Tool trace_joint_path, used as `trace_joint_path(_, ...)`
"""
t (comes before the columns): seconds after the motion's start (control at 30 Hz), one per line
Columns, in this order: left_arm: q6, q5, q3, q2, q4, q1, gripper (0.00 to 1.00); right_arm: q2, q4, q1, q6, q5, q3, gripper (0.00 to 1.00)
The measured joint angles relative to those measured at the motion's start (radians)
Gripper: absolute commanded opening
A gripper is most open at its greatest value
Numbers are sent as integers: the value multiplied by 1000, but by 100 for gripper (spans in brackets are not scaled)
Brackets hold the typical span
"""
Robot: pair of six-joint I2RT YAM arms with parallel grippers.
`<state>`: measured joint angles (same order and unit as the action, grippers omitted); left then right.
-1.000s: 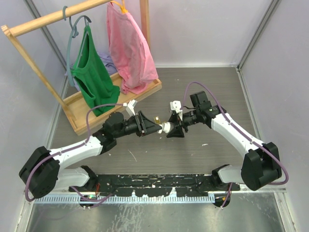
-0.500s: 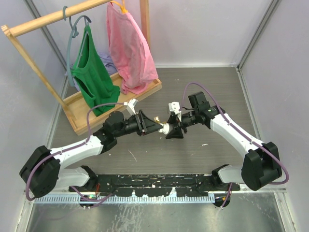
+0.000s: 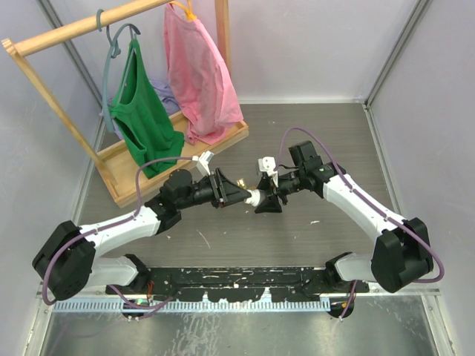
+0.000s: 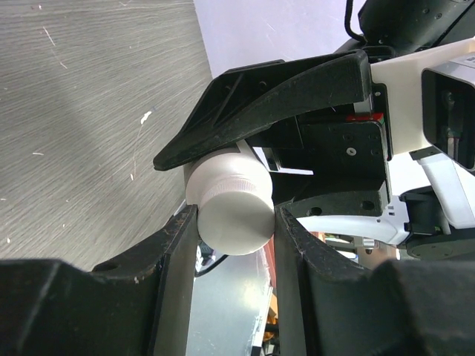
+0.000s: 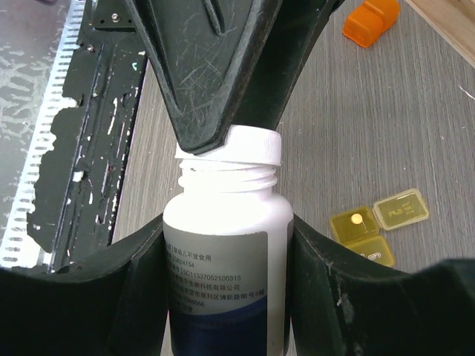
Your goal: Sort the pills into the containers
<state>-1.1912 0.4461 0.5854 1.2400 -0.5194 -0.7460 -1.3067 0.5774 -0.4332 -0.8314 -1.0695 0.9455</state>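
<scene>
A white pill bottle point(image 5: 223, 245) with a blue and grey label hangs above the table between both arms point(image 3: 255, 197). My right gripper point(image 5: 226, 231) is shut on its body. My left gripper point(image 4: 234, 222) is shut on its white cap point(image 4: 231, 202), whose threads show bare below it in the right wrist view point(image 5: 249, 145). The yellow two-cell pill box point(image 5: 361, 231) lies on the table beyond the bottle, lid open, with one pale pill in a cell. In the top view the pill box point(image 3: 241, 182) sits just behind the grippers.
An orange box point(image 5: 371, 20) lies farther off on the table. A wooden clothes rack point(image 3: 119, 159) with green and pink garments stands at the back left. Grey walls close in the table at the sides and the back.
Both arms have barely moved. Both grippers keep their hold on bottle and cap.
</scene>
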Motion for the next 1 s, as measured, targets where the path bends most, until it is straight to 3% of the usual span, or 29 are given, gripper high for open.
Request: trace_joint_path(1.0, -10, -32, 52, 25, 145, 0, 20, -1, -24, -49, 85, 162, 0, 1)
